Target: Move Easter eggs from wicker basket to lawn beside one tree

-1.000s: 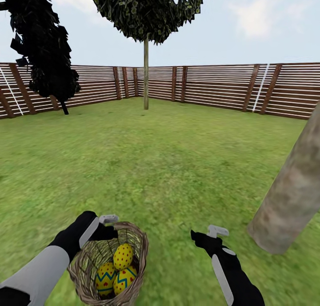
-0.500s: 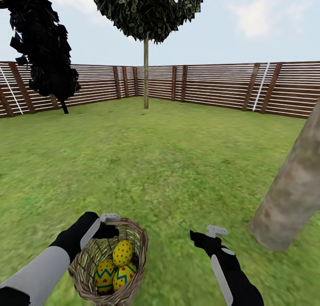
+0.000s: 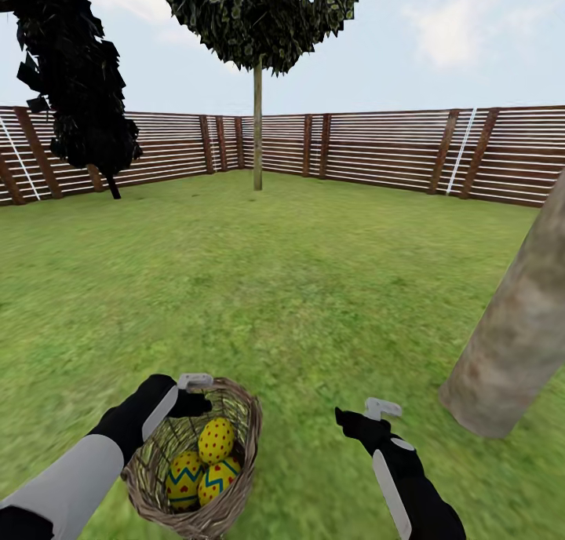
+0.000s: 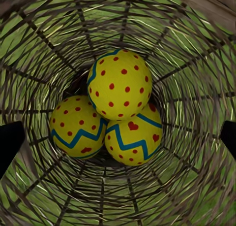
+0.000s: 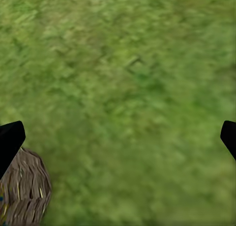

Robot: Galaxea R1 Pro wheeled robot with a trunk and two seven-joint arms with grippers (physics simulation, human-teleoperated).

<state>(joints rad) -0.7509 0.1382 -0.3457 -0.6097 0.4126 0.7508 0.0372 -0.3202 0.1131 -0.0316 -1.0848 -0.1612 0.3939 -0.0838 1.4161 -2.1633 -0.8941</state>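
The wicker basket (image 3: 235, 501) stands on the lawn (image 3: 298, 289) at the bottom left of the head view. Three Easter eggs lie inside it: a dotted one (image 3: 216, 439) on top of two zigzag-striped ones (image 3: 184, 477) (image 3: 220, 477). My left gripper (image 3: 200, 395) hangs open at the basket's far rim, looking straight down into the basket (image 4: 187, 48) onto the eggs (image 4: 119, 84) (image 4: 78, 127) (image 4: 132, 137), touching none. My right gripper (image 3: 362, 413) is open over bare grass to the basket's right, its fingers spread wide (image 5: 120, 137). The thick pale tree trunk (image 3: 510, 344) rises at the right.
A brown slatted fence (image 3: 377, 151) closes the garden at the back. A thin-trunked tree (image 3: 257, 132) stands before it, a dark bushy tree (image 3: 78, 93) at the far left. Open grass stretches between me and the fence. The basket's edge (image 5: 24, 191) shows beside my right gripper.
The whole head view has shifted slightly, with fence, trunk and basket sliding a little upward. Both arms hold nearly the same pose and the eggs have not moved in the basket.
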